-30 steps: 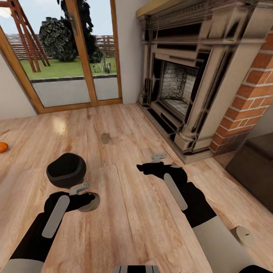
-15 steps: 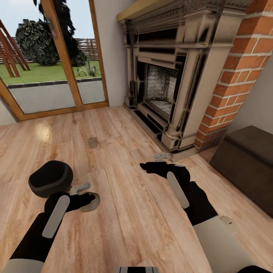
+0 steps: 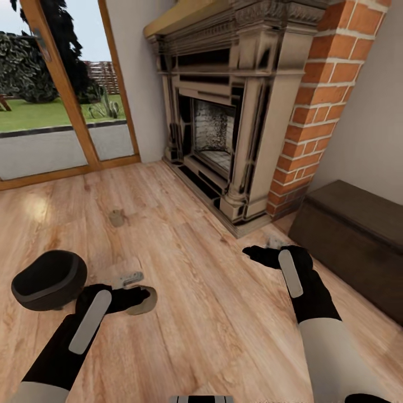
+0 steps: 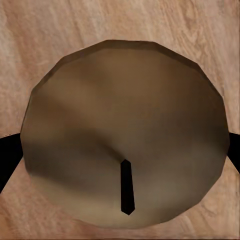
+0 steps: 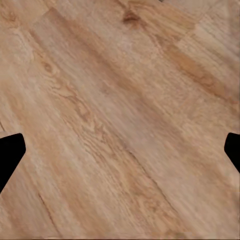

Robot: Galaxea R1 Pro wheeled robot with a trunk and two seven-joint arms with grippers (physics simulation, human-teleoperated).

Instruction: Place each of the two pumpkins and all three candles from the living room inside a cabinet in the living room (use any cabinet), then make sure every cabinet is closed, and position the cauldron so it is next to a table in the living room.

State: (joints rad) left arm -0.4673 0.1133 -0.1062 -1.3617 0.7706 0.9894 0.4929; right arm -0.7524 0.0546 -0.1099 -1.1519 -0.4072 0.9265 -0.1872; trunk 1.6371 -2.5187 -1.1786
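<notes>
One candle [image 4: 125, 135], wick toward the camera, sits between the left gripper [image 3: 134, 291] fingers beside the cauldron [image 3: 49, 280]; right gripper [image 3: 263, 254] gapes empty.

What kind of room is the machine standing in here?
Most likely a living room in a house: an ornate fireplace set against a brick chimney wall, a warm wood-plank floor, and a glazed wooden-framed door opening onto a garden.
</notes>
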